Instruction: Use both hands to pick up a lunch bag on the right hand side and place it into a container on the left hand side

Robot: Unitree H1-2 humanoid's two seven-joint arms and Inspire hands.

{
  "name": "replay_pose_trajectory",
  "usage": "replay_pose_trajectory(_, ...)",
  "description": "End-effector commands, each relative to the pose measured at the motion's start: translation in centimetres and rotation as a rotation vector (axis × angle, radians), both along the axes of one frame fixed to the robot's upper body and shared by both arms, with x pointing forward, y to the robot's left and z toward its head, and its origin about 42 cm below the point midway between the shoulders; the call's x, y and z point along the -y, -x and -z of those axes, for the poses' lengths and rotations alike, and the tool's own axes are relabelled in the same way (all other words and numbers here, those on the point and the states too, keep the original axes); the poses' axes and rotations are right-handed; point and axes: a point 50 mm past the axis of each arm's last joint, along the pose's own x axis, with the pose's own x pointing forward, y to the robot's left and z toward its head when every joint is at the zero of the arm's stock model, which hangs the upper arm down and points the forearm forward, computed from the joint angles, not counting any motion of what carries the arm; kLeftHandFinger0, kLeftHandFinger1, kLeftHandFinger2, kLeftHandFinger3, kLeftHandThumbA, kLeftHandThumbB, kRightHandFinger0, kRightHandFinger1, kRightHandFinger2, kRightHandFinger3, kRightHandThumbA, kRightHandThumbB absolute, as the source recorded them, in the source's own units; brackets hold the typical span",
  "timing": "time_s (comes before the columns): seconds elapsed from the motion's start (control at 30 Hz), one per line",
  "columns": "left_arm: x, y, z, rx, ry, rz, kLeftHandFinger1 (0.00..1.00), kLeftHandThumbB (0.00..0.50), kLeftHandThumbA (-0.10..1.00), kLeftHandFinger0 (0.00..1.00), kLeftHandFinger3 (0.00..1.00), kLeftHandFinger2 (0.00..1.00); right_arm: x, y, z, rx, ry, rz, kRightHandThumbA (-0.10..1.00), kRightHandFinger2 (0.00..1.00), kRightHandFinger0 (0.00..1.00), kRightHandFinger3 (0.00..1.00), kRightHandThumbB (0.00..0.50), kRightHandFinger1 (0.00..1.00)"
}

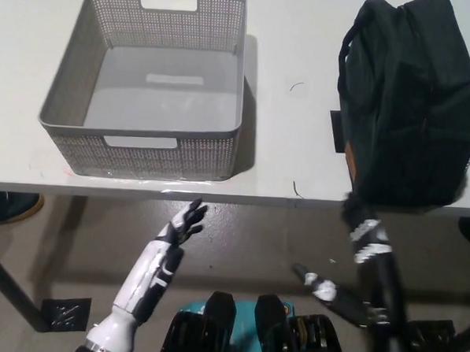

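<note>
Head view: one lunch bag (408,102), one container (157,84) (empty); left hand (187,221) spread, right hand's (358,210) grip unclear.

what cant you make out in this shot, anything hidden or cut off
- Head view: the right robot hand is partly hidden at the table edge against the black lunch bag; its grip cannot be told.
- Head view: the lunch bag's top is cut off by the picture edge.
- Head view: the grey basket's near wall hides part of its floor.
- Head view: the left robot hand is below the table, open.
</note>
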Motion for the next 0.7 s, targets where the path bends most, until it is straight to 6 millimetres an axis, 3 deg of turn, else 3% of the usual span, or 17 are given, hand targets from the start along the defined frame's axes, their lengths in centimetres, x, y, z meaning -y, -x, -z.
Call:
replay_pose_trajectory(0.0,1.8,0.1,-3.8,0.106,0.011,0.111,1.00,0.242,1.00,1.00,1.00,1.00,2.6,1.7,-3.7,0.199,0.000,0.074,1.00,1.00,1.00,1.00,0.117,1.00)
replay_pose_trajectory(0.07,2.4,-0.2,-5.0,0.131,0.021,0.125,1.00,0.247,1.00,1.00,1.00,1.00,3.4,2.1,-4.8,0.245,0.002,0.093,1.00,1.00,1.00,1.00,0.119,1.00)
replay_pose_trajectory(0.2,4.0,-1.1,-7.7,0.201,0.048,0.161,1.00,0.237,1.00,1.00,1.00,1.00,4.4,3.1,-7.4,0.317,0.006,0.120,1.00,1.00,1.00,1.00,0.179,1.00)
replay_pose_trajectory(0.37,5.7,-2.4,-11.1,0.286,0.080,0.184,1.00,0.261,1.00,1.00,1.00,1.00,5.0,4.0,-10.1,0.413,-0.011,0.160,1.00,1.00,1.00,1.00,0.170,1.00)
replay_pose_trajectory(0.4,6.2,-2.8,-11.9,0.303,0.083,0.184,1.00,0.258,1.00,1.00,1.00,1.00,5.3,3.9,-10.7,0.446,-0.007,0.175,1.00,1.00,1.00,1.00,0.148,1.00)
replay_pose_trajectory(0.5,7.1,-4.8,-14.0,0.349,0.099,0.154,1.00,0.251,1.00,1.00,1.00,1.00,6.6,3.1,-12.0,0.501,0.002,0.196,1.00,1.00,1.00,1.00,0.158,1.00)
replay_pose_trajectory(0.53,7.3,-5.6,-14.6,0.353,0.106,0.132,1.00,0.270,1.00,1.00,1.00,1.00,7.2,2.8,-12.2,0.497,0.009,0.218,1.00,1.00,1.00,1.00,0.159,1.00)
replay_pose_trajectory(0.67,8.2,-8.4,-16.6,0.366,0.131,0.076,1.00,0.260,1.00,1.00,1.00,1.00,9.3,0.9,-12.7,0.469,-0.037,0.276,1.00,1.00,1.00,1.00,0.218,1.00)
